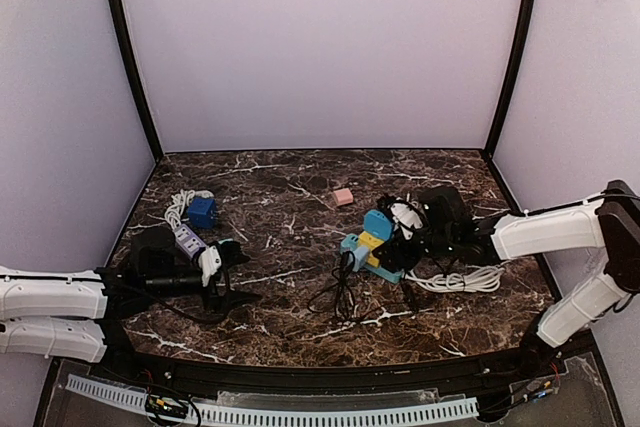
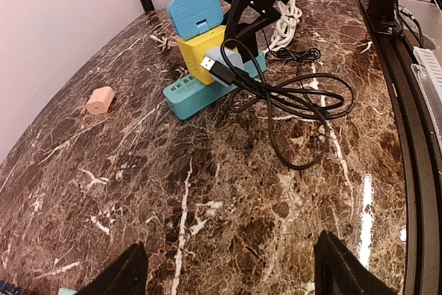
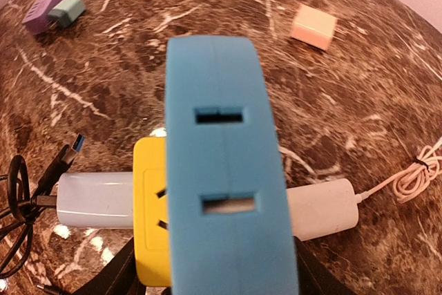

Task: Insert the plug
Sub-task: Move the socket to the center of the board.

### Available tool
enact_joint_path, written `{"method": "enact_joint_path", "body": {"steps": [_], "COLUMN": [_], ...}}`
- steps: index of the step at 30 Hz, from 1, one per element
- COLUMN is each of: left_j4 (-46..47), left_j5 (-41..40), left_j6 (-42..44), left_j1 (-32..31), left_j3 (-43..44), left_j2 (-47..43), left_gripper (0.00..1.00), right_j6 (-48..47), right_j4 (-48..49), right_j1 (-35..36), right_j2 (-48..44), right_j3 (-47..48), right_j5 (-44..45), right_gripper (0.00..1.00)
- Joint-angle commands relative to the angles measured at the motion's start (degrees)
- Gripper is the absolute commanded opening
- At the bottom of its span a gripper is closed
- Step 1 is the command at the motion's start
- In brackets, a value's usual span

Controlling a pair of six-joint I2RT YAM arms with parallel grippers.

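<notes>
Blue plug (image 1: 377,224) upright atop yellow adapter (image 1: 369,240).

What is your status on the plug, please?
Left pincer open, empty. Right pincer grips yellow cube socket under blue plastic plug block. Black cable coiled alongside.

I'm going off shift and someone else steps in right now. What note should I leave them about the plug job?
Left gripper: open, empty, aimed toward the teal power strip.
Right gripper: shut on the yellow adapter.
Things: the blue plug sits tilted on top of the yellow adapter, which stands on the teal power strip. A black USB cable lies loose beside it.
Done: the plug is set on the adapter.
Left: I cannot tell whether it is fully seated. It probably needs pressing home, then release.
</notes>
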Motion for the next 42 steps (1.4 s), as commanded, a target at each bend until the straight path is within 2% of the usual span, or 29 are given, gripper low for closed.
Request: {"method": "enact_joint_path", "body": {"steps": [1, 6, 10, 18, 21, 25, 26, 29, 31, 32, 33, 34, 36, 38, 40, 42], "left_j4": [2.6, 4.3, 0.8, -4.5, -5.6, -6.2, -6.5, -12.5, -19.5, -23.3, -31.9, -36.5, -59.0, -72.9, -80.7, -84.2], "left_j5": [-5.9, -17.3, -23.1, -24.6, -24.2, -20.9, -20.0, -12.6, -6.9, -4.2, 1.7, 4.5, 10.0, 9.5, 4.5, -0.1], "left_j6": [-5.1, -16.3, -21.4, -26.7, -26.1, -23.6, -22.9, -14.4, -5.8, -2.4, 6.6, 12.3, 37.5, 52.9, 62.2, 68.5], "left_j1": [0.7, 6.1, 12.2, 19.6, 21.8, 25.7, 27.2, 29.7, 31.8, 33.6, 34.4, 35.4, 35.8, 35.8, 35.9, 35.9], "left_j3": [-1.3, 0.6, 1.8, 0.2, 0.3, 2.2, 2.9, 6.4, 10.5, 14.1, 16.2, 20.8, 28.0, 35.4, 41.9, 47.7], "left_j2": [-1.9, -4.1, -5.9, -10.6, -12.4, -13.1, -13.0, -11.9, -9.7, -8.5, -6.1, -4.8, -0.2, 6.2, 16.9, 24.5], "left_gripper": [0.74, 0.74, 0.74, 0.72, 0.72, 0.72, 0.72, 0.74, 0.75, 0.75, 0.75, 0.75, 0.75, 0.74, 0.71, 0.68], "right_j6": [10.0, 14.1, 16.1, 16.2, 15.0, 14.6, 14.5, 12.8, 11.8, 11.5, 11.2, 10.9, 10.5, 9.8, 9.0, 7.9], "right_j4": [-7.6, -9.5, -9.5, -9.0, -9.2, -10.5, -10.4, -9.5, -9.6, -9.8, -9.9, -10.2, -11.2, -11.7, -11.8, -12.0], "right_j1": [-4.8, -10.1, -16.2, -24.1, -24.5, -24.5, -24.5, -24.2, -23.9, -23.7, -23.5, -23.4, -23.1, -22.8, -22.7, -22.6], "right_j2": [-1.0, 0.9, 5.0, 18.8, 22.8, 23.1, 22.4, 19.4, 17.3, 16.5, 15.9, 15.2, 14.0, 12.4, 10.7, 8.9], "right_j3": [-1.4, 1.0, 4.8, 17.7, 21.7, 24.2, 24.1, 23.1, 22.6, 22.4, 22.1, 22.1, 21.8, 21.1, 20.2, 19.5], "right_j5": [11.9, 18.8, 21.3, 20.0, 19.9, 18.5, 18.3, 16.0, 15.0, 14.6, 14.4, 14.0, 13.5, 13.0, 12.1, 10.8], "right_gripper": [0.0, 0.0, 0.0, 0.01, 0.12, 0.5, 0.53, 0.76, 0.97, 0.98, 0.99, 0.99, 0.99, 0.99, 0.99, 0.99]}}
